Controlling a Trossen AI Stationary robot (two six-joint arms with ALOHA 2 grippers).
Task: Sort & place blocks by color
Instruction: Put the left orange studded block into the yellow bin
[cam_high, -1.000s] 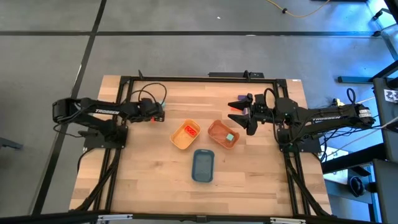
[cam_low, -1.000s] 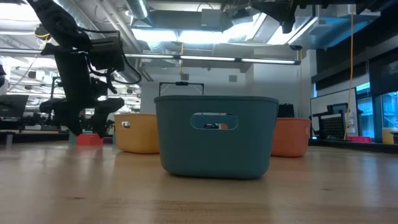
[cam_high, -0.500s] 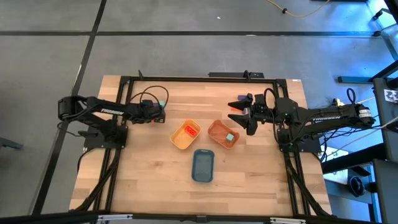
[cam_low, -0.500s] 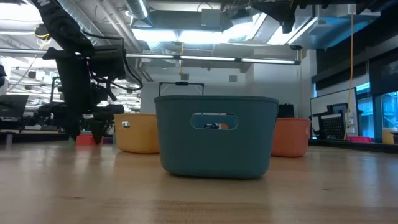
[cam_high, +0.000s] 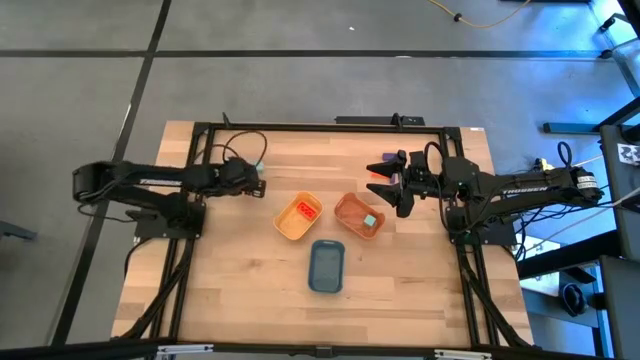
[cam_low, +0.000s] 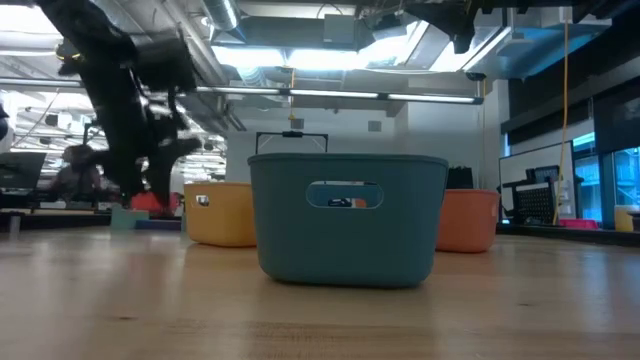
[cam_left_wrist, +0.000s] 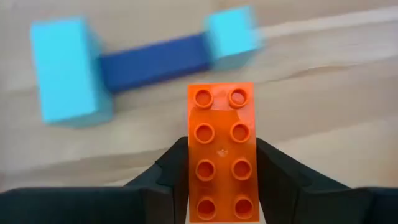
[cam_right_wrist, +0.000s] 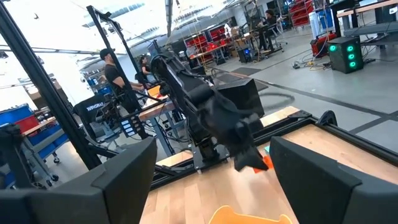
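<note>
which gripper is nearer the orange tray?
Right. The right gripper hovers just beside the orange plastic tray; the left gripper, clamping an orange studded brick, sits beyond the yellow tray.

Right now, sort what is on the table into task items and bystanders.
Part of the job:
- red-orange studded brick between the left gripper fingers
- two light blue blocks and a dark blue block on the wood
- yellow tray, orange tray, blue tray

Just there:
- right gripper, waiting open
- people beyond the table

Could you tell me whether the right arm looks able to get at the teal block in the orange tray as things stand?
Probably yes: the right end effector hangs open beside the orange tray, and the teal block lies uncovered.
</note>
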